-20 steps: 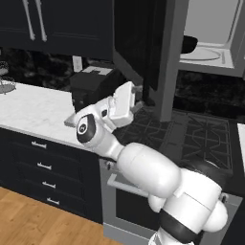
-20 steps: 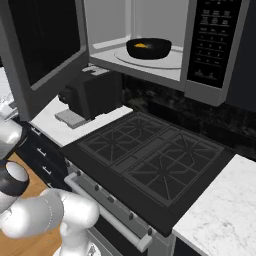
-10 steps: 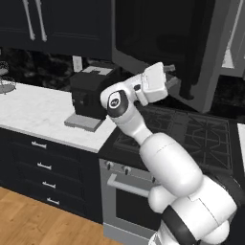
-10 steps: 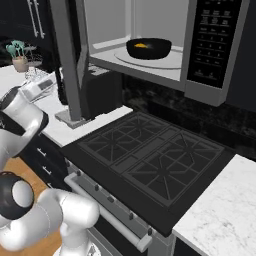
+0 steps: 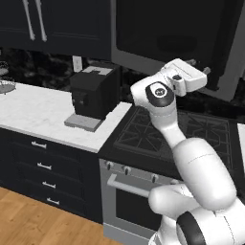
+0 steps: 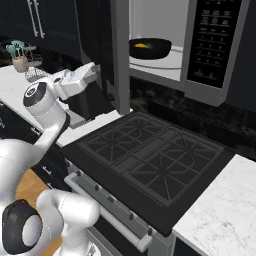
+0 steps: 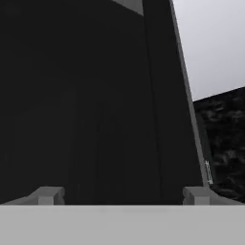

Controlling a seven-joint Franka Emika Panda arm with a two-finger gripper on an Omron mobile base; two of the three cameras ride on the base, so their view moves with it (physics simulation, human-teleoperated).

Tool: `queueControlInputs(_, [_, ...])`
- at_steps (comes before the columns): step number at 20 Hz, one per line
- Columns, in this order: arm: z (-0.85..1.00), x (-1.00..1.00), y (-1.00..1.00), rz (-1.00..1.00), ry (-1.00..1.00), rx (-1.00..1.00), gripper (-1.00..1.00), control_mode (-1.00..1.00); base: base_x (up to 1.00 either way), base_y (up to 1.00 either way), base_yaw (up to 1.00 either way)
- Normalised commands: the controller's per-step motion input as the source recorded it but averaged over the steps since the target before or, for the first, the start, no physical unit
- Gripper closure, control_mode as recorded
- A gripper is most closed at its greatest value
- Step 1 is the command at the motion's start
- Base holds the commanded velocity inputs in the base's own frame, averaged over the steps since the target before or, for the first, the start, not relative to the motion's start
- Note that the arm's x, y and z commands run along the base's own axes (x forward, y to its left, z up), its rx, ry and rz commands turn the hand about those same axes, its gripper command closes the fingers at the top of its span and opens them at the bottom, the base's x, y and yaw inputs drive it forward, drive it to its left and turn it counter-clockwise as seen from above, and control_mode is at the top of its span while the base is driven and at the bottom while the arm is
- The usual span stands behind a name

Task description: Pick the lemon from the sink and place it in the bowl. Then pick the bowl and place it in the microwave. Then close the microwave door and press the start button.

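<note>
The microwave (image 6: 212,75) hangs above the stove. Its black bowl (image 6: 152,48) sits on the turntable inside, with the orange-yellow lemon (image 6: 141,46) lying in it. The microwave door (image 6: 119,55) stands half swung, seen edge-on in the right base view and as a big dark panel (image 5: 162,38) in the left base view. My gripper (image 5: 200,67) (image 6: 98,75) is open and empty, its tips up against the door's outer face. In the hand view the gripper (image 7: 120,194) looks straight onto the dark door (image 7: 95,95), fingertips (image 7: 45,195) wide apart. The dark button strip (image 6: 215,40) is on the microwave's right. The sink is out of view.
A black coffee machine (image 5: 93,93) stands on the white counter (image 5: 38,112) left of the stove (image 6: 150,160). Dark cabinets (image 5: 48,24) hang above. A pot of utensils (image 6: 20,57) sits far left on the counter. The oven handle (image 5: 131,186) runs below.
My arm has swung up and to the right, the open gripper staying against the door's outer face. The microwave door has turned from wide open to about half shut.
</note>
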Motion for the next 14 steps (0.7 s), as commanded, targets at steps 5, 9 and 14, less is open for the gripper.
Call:
queueControlInputs(5, [0.21,0.40,-0.72,0.43,0.06,0.10,-1.00,-1.00,0.00,0.00,0.00])
queueControlInputs(9, [0.23,0.45,-0.60,0.45,0.11,0.07,-1.00,-1.00,0.00,0.00,0.00])
queueControlInputs(14, [0.06,0.35,-0.47,0.42,0.09,0.06,-1.00,-1.00,0.00,0.00,0.00])
